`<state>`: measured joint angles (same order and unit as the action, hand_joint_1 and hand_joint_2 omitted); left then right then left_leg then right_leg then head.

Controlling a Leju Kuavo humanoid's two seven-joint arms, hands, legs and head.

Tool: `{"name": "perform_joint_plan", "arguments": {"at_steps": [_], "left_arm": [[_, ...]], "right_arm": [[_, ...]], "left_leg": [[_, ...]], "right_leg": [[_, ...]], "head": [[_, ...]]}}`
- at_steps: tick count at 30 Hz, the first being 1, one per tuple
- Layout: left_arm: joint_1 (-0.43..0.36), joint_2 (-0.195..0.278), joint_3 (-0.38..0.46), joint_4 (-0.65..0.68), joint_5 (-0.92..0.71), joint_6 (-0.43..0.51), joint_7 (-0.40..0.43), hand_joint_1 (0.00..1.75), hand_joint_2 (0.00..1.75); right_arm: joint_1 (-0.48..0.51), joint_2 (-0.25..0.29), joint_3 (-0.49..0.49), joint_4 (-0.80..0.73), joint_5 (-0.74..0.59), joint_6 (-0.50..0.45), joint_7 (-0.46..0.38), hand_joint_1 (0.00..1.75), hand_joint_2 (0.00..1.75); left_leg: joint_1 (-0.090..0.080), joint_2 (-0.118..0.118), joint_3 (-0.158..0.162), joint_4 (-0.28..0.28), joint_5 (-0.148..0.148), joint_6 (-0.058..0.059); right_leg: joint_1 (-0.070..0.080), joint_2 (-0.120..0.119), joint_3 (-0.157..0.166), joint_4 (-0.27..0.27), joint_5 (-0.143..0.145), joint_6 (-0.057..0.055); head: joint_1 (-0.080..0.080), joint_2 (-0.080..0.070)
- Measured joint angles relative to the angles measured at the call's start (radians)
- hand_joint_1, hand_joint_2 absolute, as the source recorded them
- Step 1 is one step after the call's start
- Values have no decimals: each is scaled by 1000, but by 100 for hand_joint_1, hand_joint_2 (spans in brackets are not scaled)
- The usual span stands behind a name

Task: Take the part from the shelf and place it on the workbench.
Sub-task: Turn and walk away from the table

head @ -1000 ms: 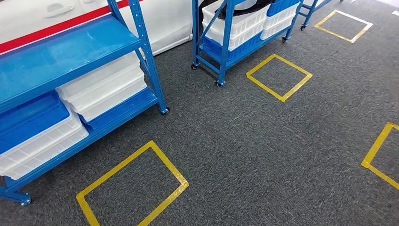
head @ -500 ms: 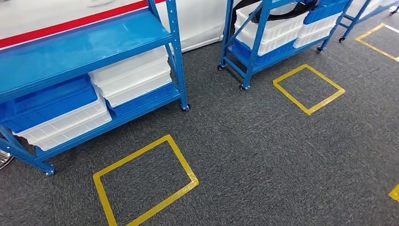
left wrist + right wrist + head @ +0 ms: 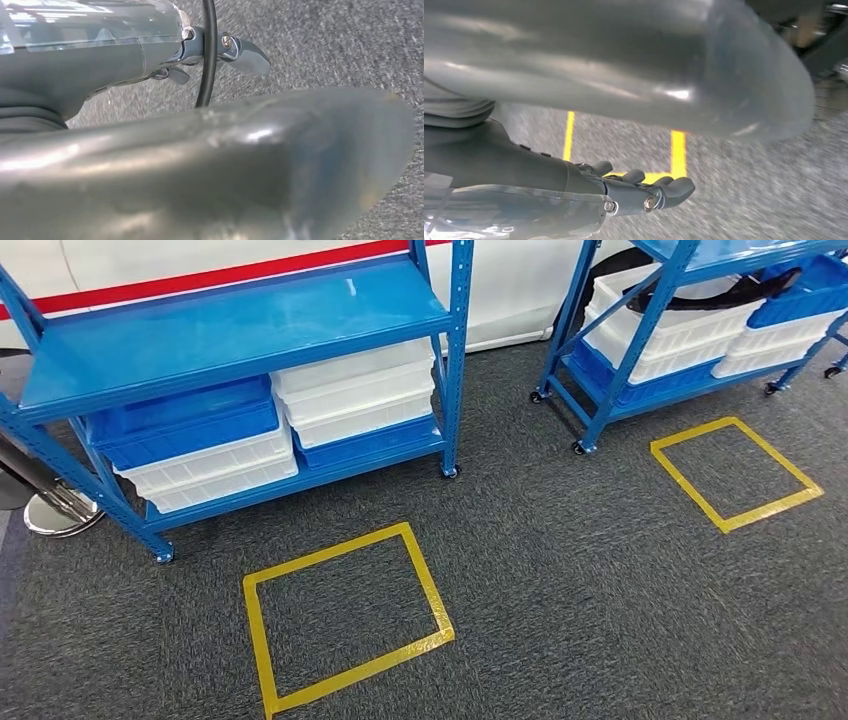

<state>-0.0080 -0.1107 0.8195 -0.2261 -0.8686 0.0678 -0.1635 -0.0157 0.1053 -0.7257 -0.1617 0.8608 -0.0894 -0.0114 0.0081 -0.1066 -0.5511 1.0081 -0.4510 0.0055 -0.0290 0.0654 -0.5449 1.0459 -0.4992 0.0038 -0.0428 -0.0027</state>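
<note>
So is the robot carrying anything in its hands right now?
Nothing is held. The left hand and right hand hang over the carpet with nothing in their fingers.

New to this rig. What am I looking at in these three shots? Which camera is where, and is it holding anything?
It's a two-legged humanoid robot with two silver arms, each ending in a many-fingered hand.

The head view looks forward and down from high on its body. It shows grey carpet, a blue shelf with stacked white bins and a blue bin on its lower level, a second blue rack holding more bins, and yellow tape squares on the floor.

The other two pictures come from cameras at the wrists, and the arms seem to hang down over the carpet. The left hand shows a few fingers with nothing in them. The right hand has its fingers loosely extended, also empty. No part has been picked up yet.
</note>
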Motion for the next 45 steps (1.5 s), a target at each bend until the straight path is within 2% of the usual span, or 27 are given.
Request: {"name": "perform_joint_plan", "arguments": {"at_steps": [1,3,5,7,9,10,11,12,14,16,18,20,22,23,24,25,26,28,30,35,37,39,40,41,42,44,45], "left_arm": [[0,0,1,0,0,-1,-2,0,0],[1,0,2,0,-1,-5,-7,0,0],[3,-1,3,-1,-2,-11,-14,0,0],[1,-2,5,-1,-3,-15,-22,0,0],[-1,-2,7,-1,-6,-16,-30,0,0],[-1,-2,8,-1,-8,-16,-33,0,0],[1,-2,9,-1,-9,-16,-35,0,0],[2,-2,10,-1,-10,-16,-36,0,0],[2,-2,15,-3,-12,-16,-39,0,0],[-1,-2,21,-4,-13,-16,-42,0,0],[2,-3,25,-5,-14,-16,-45,0,0],[5,-3,29,-5,-14,-21,-51,0,0],[3,-4,32,-5,-13,-27,-58,0,0],[2,-4,34,-5,-13,-28,-59,0,0],[0,-4,34,-5,-13,-29,-61,0,0],[0,-4,35,-5,-12,-29,-62,0,0],[0,-4,36,-5,-12,-29,-62,0,0],[2,-5,37,-5,-12,-29,-63,0,0],[3,-6,41,-5,-17,-30,-66,0,0],[1,-7,50,-7,-30,-31,-73,0,0],[1,-8,50,-7,-32,-30,-74,0,0],[3,-8,51,-7,-32,-30,-73,0,0],[6,-8,51,-7,-32,-30,-73,0,0],[9,-9,51,-7,-32,-30,-73,0,0],[12,-9,51,-7,-33,-30,-73,0,0],[19,-8,52,-7,-33,-30,-73,0,0],[21,-9,52,-7,-33,-30,-73,0,0]], "right_arm": [[0,0,0,0,0,0,0,0,0],[-2,0,0,0,0,1,0,0,0],[-3,-2,0,0,1,1,1,0,0],[1,-7,-1,0,1,2,1,0,0],[4,-12,-2,0,1,3,1,0,0],[4,-14,-2,0,2,4,1,0,0],[3,-16,-2,0,2,6,1,0,0],[2,-17,-2,0,3,7,1,0,0],[1,-17,-3,0,4,10,0,0,0],[-1,-17,-3,0,4,11,0,0,0],[-7,-17,-4,0,2,9,-5,0,0],[-11,-17,-8,-1,-5,4,-18,0,0],[-7,-12,-13,-1,-11,0,-27,0,0],[-4,-9,-16,-1,-12,-1,-29,0,0],[-2,-6,-19,-1,-13,-2,-29,0,0],[0,-3,-21,-1,-14,-2,-29,0,0],[1,-1,-23,-1,-15,-2,-29,0,0],[4,2,-27,-1,-16,-2,-30,0,0],[5,2,-30,-1,-17,0,-31,0,0],[5,0,-35,-2,-17,1,-32,0,0],[9,-5,-37,-2,-17,1,-33,0,0],[10,-12,-38,-2,-17,2,-33,0,0],[11,-15,-38,-2,-17,2,-33,0,0],[11,-18,-38,-2,-17,2,-33,0,0],[12,-20,-39,-2,-17,2,-34,0,0],[17,-21,-40,0,-17,2,-33,0,0],[18,-21,-40,1,-17,3,-34,0,0]], "left_leg": [[0,-10,-6,2,0,-7],[3,-30,-12,2,3,-21],[2,6,-28,33,-18,-30],[1,69,-77,140,-79,-36],[3,91,-134,259,-128,-41],[3,96,-143,279,-127,-42],[3,100,-132,262,-108,-42],[3,109,-102,208,-76,-41],[-2,152,-30,73,-24,-30],[-9,177,0,11,-11,-16],[-11,159,1,4,-9,-4],[-5,143,7,-10,-3,8],[-1,130,10,-18,2,17],[0,124,10,-19,2,21],[-1,117,10,-18,1,22],[0,109,12,-18,-2,21],[0,100,16,-17,-7,20],[2,87,28,-14,-22,13],[-1,81,36,-5,-43,0],[1,84,48,17,-74,-31],[3,94,-2,113,-98,-39],[3,98,-104,252,-123,-41],[3,98,-151,295,-114,-41],[3,99,-182,301,-83,-38],[2,99,-195,265,-27,-32],[-5,101,-181,142,90,-13],[-12,103,-167,95,119,-2]], "right_leg": [[2,9,4,-12,0,-2],[3,-15,5,-18,3,-11],[1,-43,10,-27,6,-26],[4,-73,12,-32,7,-37],[9,-105,12,-31,4,-42],[10,-120,13,-30,2,-43],[11,-134,15,-30,-1,-42],[11,-147,19,-29,-4,-40],[14,-172,27,-28,-11,-34],[17,-192,34,-28,-17,-23],[17,-206,41,-31,-19,-11],[15,-168,36,-12,-35,0],[10,-100,-11,83,-86,8],[9,-80,-47,149,-115,9],[7,-72,-82,208,-133,11],[6,-70,-106,243,-133,13],[5,-69,-112,238,-111,14],[0,-69,-75,134,-28,16],[-1,-65,-28,22,14,14],[3,-65,11,-17,-17,-20],[2,-69,41,-27,-31,-32],[5,-72,71,-35,-51,-37],[6,-72,89,-40,-64,-38],[7,-71,110,-45,-78,-37],[9,-71,136,-53,-93,-37],[13,-72,190,-73,-124,-32],[14,-71,213,-84,-137,-27]], "head": [[0,0],[0,0],[0,0],[0,0],[0,0],[0,0],[0,0],[0,0],[0,0],[0,0],[0,0],[0,0],[0,0],[0,0],[0,0],[0,0],[0,0],[0,0],[0,0],[0,0],[0,0],[0,0],[0,0],[0,0],[0,0],[0,0],[0,0]]}}
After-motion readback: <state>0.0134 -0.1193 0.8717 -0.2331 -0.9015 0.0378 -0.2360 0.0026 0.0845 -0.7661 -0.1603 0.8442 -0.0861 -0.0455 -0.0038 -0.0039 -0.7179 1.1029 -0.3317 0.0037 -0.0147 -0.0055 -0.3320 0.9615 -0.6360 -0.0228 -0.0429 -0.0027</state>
